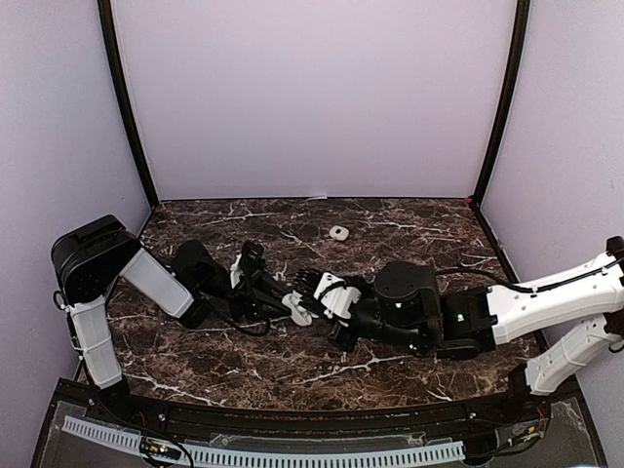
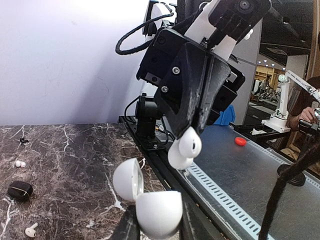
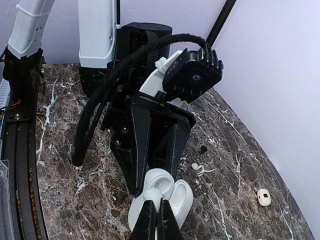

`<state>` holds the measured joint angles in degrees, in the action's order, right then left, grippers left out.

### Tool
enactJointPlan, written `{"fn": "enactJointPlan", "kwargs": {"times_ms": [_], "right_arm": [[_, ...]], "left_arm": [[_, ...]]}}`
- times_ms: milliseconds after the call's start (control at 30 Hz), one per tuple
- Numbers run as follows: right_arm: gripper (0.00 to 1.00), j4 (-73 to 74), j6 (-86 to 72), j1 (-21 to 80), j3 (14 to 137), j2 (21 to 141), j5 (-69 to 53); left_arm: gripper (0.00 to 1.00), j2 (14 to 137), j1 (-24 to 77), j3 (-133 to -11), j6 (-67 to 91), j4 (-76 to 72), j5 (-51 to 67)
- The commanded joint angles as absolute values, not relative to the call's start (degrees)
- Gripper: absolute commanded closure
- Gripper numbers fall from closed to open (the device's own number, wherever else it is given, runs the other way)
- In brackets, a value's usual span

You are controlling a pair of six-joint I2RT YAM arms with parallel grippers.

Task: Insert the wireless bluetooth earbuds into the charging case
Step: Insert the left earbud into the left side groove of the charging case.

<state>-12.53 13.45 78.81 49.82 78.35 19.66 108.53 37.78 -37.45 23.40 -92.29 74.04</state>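
Note:
My left gripper [image 2: 157,226] is shut on the white charging case [image 2: 159,212], holding it off the table with its lid [image 2: 127,180] swung open. In the right wrist view the same case [image 3: 181,202] shows its hollow inside, clamped between the left gripper's black fingers [image 3: 137,150]. My right gripper [image 3: 156,209] is shut on a glossy white earbud [image 3: 154,195]. From the left wrist view that earbud [image 2: 186,147] hangs a short way above the case, apart from it. In the top view both grippers meet mid-table around the case [image 1: 299,310].
Loose white earbuds lie on the dark marble [image 2: 20,163] [image 2: 31,230], with a black pebble-shaped object [image 2: 20,190] between them. A small white oval piece [image 1: 338,232] sits toward the back wall. A slotted rail [image 1: 292,453] runs along the near edge.

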Motion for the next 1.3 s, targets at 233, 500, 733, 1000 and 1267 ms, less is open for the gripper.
{"fn": "enactJointPlan", "kwargs": {"times_ms": [233,500,733,1000,1267], "right_arm": [[1.0,-15.7,14.5,78.8,52.8,82.6,24.4],[1.0,-16.0,14.2,78.8,54.1,84.9,25.1],[1.0,-14.8,12.8,78.7,54.5,86.4,24.5],[1.0,-13.5,10.5,78.8,52.8,84.7,24.4],[1.0,-13.0,9.8,78.8,52.2,84.8,25.0]], "left_arm": [[1.0,106.3,37.9,-36.0,22.9,-105.0,74.5],[1.0,106.1,37.9,-35.7,22.6,-105.0,74.7],[1.0,105.9,37.9,-35.6,22.5,-105.0,75.0],[1.0,105.8,38.0,-35.9,22.0,-105.0,74.4],[1.0,105.3,38.0,-35.6,22.0,-105.0,74.3]]}}
